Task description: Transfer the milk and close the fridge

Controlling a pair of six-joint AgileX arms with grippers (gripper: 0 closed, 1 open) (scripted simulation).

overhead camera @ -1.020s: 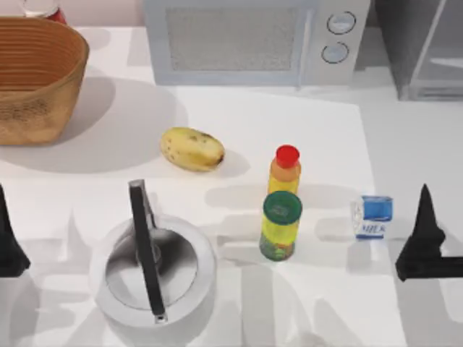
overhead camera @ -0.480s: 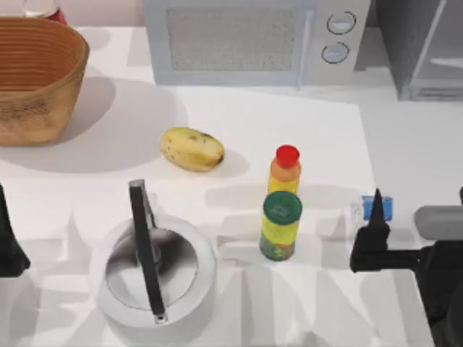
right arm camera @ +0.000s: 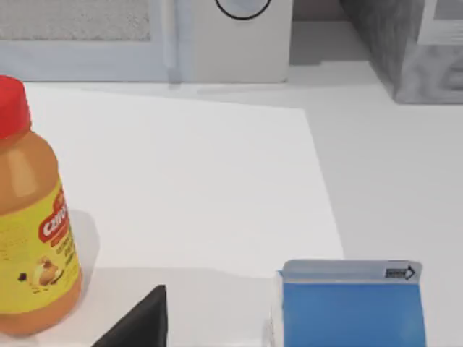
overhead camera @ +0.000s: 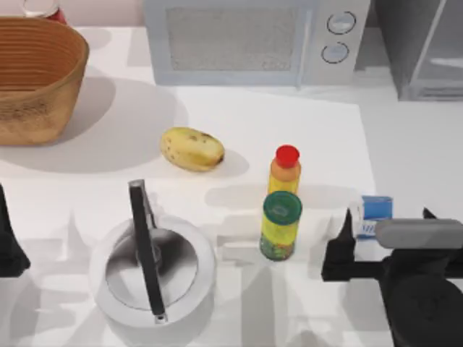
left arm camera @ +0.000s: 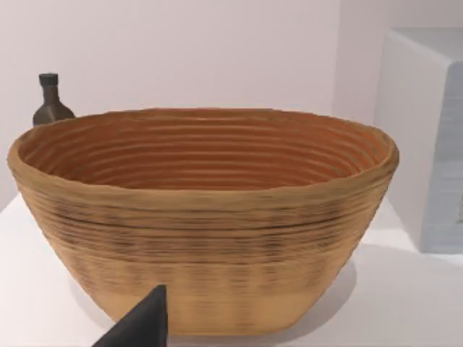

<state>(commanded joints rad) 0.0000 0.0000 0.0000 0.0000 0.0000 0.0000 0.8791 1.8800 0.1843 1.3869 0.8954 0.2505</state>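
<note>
Top view: right end effector low over the counter at its right side, fingers spread, one dark finger left of the milk, the other tip just showing past the grey wrist body. Milk upright, right of the two yellow bottles, red-capped behind green-capped. Fridge at the far right corner, door ajar, beside the microwave. Banana, kettle and basket further left. Left end effector parked at the left edge; fingers, cannot tell.

Left wrist view: basket close ahead, dark bottle behind.

Right wrist view: milk near, blue top up, red-capped bottle beside.
</note>
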